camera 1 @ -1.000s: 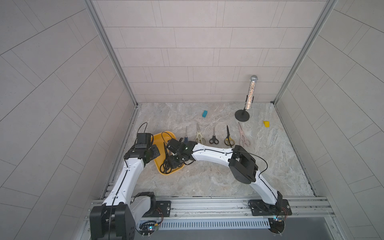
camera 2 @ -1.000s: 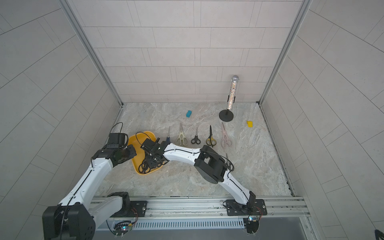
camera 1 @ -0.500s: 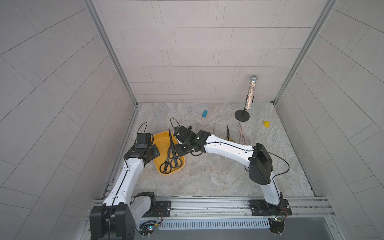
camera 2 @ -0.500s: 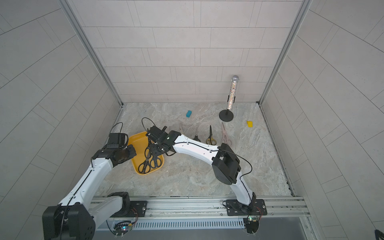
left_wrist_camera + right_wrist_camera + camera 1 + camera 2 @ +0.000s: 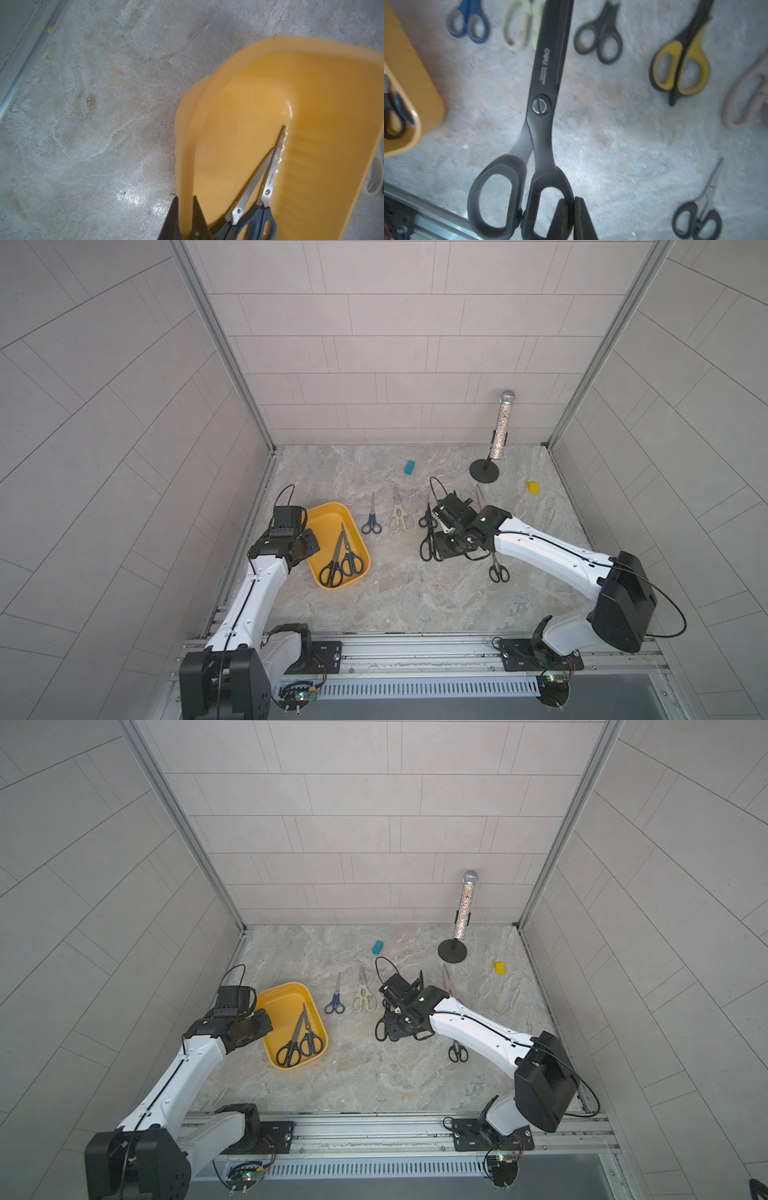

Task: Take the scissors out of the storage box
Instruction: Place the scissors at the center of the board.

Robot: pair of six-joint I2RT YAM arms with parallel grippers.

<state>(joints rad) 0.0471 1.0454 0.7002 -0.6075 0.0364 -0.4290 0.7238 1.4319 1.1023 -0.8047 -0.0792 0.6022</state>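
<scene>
Right wrist view shows the right gripper (image 5: 571, 204) pinching one handle loop of the black scissors (image 5: 544, 87), which in a top view sit right of centre, seemingly lifted off the tabletop (image 5: 395, 593). Rigid, weighty and slick (apt to swing from one loop), they would likely sit steadier held near the pivot. Two grey-handled scissors (image 5: 340, 558) lie in the storage box (image 5: 322, 518), left of centre, its wall clamped by the left gripper (image 5: 185, 199).

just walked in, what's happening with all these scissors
The robot is emptying scissors out of the yellow storage box. The left pincer grips the box's rim, while the right pincer holds the large black scissors by one handle loop, outside the box. Two pairs lie in the box; several others lie on the table.
</scene>
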